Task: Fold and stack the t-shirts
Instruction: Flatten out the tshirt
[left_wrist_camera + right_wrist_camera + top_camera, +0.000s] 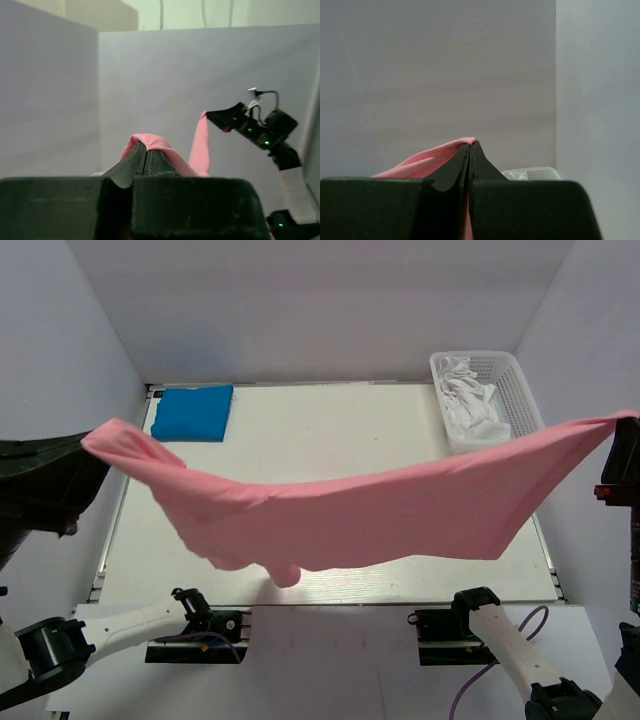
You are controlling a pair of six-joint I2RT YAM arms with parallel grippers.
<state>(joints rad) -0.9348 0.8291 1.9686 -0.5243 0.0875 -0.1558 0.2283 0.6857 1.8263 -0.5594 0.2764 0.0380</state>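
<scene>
A pink t-shirt [350, 515] hangs stretched in the air across the table, held at both ends. My left gripper [85, 445] is shut on its left corner; in the left wrist view the pink cloth [150, 142] drapes over the closed fingertips [145, 150]. My right gripper [622, 430] is shut on its right corner; in the right wrist view the pink cloth [420, 160] runs from the closed tips [471, 146]. A folded blue t-shirt [193, 412] lies at the table's far left.
A white basket [520, 390] holding a crumpled white garment [470, 405] stands at the far right of the table; it also shows in the right wrist view [535, 173]. Grey walls enclose the white table [340, 430] on three sides.
</scene>
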